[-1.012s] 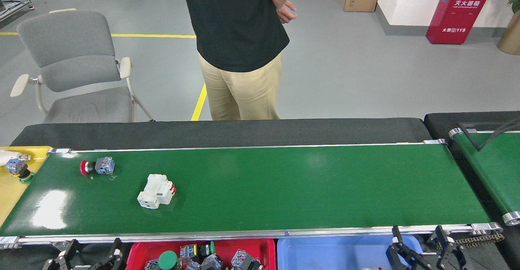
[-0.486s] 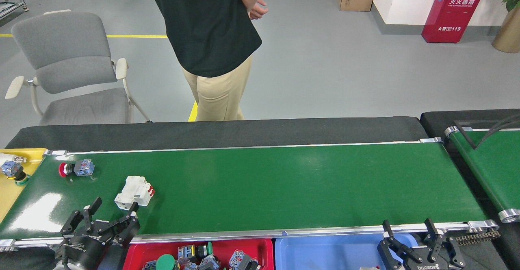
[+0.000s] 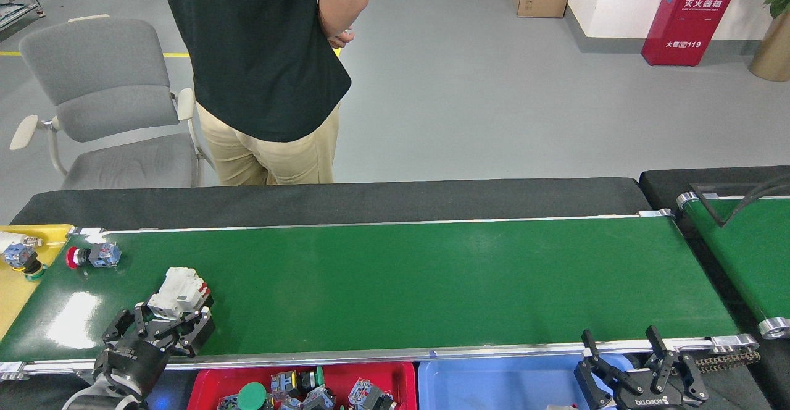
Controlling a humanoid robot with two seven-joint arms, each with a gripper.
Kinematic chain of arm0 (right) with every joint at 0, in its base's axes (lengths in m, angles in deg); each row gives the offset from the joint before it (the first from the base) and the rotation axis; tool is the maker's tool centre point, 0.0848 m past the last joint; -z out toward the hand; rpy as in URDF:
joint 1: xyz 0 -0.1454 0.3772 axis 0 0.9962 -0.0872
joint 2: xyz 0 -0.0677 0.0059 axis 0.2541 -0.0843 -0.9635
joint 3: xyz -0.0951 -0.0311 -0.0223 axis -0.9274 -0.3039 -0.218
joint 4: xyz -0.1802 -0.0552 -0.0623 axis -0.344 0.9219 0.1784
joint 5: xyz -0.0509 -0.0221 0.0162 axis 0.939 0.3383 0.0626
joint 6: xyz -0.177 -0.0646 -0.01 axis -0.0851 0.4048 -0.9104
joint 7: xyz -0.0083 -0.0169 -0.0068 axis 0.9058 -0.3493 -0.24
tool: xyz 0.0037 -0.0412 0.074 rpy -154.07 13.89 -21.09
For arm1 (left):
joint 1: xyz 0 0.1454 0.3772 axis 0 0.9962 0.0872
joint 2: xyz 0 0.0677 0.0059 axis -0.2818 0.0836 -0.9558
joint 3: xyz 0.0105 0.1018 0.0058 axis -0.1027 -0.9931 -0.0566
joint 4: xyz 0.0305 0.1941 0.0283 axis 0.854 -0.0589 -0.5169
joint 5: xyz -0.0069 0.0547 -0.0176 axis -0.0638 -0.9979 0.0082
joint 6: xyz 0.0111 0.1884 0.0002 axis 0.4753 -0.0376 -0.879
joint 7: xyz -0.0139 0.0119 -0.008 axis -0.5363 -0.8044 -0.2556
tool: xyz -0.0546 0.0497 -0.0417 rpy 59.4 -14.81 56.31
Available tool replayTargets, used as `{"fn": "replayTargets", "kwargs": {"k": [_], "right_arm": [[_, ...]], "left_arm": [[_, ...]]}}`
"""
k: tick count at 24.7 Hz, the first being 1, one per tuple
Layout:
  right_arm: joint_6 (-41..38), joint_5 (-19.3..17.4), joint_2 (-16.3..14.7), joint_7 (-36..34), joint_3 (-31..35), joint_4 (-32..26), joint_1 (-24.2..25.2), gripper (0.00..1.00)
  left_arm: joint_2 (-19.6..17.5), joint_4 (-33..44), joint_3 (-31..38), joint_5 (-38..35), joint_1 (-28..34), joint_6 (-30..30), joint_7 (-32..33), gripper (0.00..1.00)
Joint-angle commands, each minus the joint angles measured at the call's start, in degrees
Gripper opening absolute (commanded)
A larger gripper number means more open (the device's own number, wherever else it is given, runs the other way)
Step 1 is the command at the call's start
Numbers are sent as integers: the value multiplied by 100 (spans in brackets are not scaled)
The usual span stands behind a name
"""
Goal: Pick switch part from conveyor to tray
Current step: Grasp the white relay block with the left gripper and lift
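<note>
The conveyor [image 3: 432,280] is the wide green belt across the view. A white switch part [image 3: 179,288] with red tabs lies at its near left. My left gripper [image 3: 171,316] reaches over the near rail, its fingers [image 3: 200,323] nearly wide open around the near end of that white part. A second switch part [image 3: 92,255], with a red button and a grey-blue body, sits at the belt's far left end. Below the near rail, a red tray [image 3: 203,382] holds several switch parts. My right gripper [image 3: 623,351] stands open over a blue tray [image 3: 494,385], holding nothing.
A yellow tray [image 3: 15,299] at the left end holds more parts [image 3: 21,259]. A person [image 3: 259,64] stands behind the black far table edge [image 3: 370,197], beside a grey chair [image 3: 105,101]. A narrower green belt [image 3: 753,255] runs at the right.
Both parts rode left along the belt. My left gripper came over the rail, reached the white part and closed slightly around its near end. The person stepped left.
</note>
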Motion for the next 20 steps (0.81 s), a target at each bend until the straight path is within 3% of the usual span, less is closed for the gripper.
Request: {"fn": "replayTargets", "kwargs": {"k": [1, 3, 5, 8, 12, 17, 19, 20], "right_arm": [[22, -20, -29, -11, 5, -60, -61, 98], [4, -12, -65, -2, 5, -60, -52, 98], [4, -12, -65, -2, 5, -69, -61, 98], [30, -20, -47, -2, 5, -69, -114, 98], [66, -20, -56, -2, 14, -60, -289, 98], [48, -29, -196, -11, 84, -69, -325, 98], [39, -117, -196, -19, 321, -69, -307, 98], [22, -284, -196, -11, 427, -69, -272, 98]], "left_arm": [[-59, -48, -11, 60, -88, 13, -32, 22], [-24, 5, -11, 201, -53, 66, -40, 9], [11, 181, -37, 280, 70, 145, -40, 5], [319, 1209, -310, 289, 272, 496, 12, 3], [811, 2659, -1716, 262, 755, 602, 206, 10], [1470, 2835, -3131, 210, 870, 549, 698, 14], [1514, 2835, -3562, 210, 922, 496, 715, 22], [1514, 2835, -3817, 218, 940, 426, 715, 33]]}}
